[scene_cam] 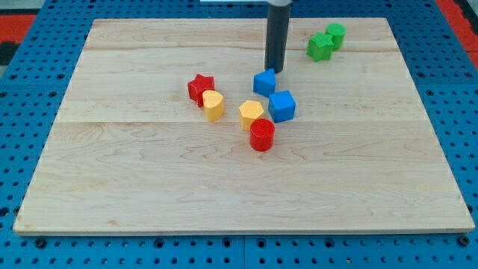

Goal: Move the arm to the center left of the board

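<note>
My dark rod comes down from the view's top, and my tip (273, 70) rests on the wooden board (149, 187) just above a blue block (264, 82), touching or nearly touching its top edge. A blue cube (282, 106) lies just below and right of that block. A yellow hexagon block (252, 114) and a red cylinder (262, 135) sit below them. A red star (200, 87) and a yellow heart-like block (213, 105) lie to the left of centre. The centre left of the board is far to the left of my tip.
Two green blocks, a star (320, 47) and a cylinder (336, 35), sit together near the board's top right. A blue perforated table (22, 112) surrounds the board.
</note>
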`<state>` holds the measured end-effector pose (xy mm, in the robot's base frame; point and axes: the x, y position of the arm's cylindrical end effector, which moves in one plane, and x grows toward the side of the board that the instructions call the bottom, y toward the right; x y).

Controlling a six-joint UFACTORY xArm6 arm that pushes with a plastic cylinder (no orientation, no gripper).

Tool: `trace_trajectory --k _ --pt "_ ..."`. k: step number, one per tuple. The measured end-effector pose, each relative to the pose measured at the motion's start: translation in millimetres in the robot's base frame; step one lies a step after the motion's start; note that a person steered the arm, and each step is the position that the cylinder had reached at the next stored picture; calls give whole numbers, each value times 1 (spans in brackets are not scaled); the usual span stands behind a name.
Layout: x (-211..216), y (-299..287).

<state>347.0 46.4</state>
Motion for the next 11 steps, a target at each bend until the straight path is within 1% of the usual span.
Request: trace_trajectory --k 1,2,3,4,5,6,7,8,9,10,11 --pt "28 -39" --pt "11 -21" --pt "-18 -21" --pt "-25 -111" --pt "-13 -221" --pt "60 -253" --pt "88 -259" --pt "84 -290" --pt "84 -304" --pt "84 -304" --pt "96 -300"
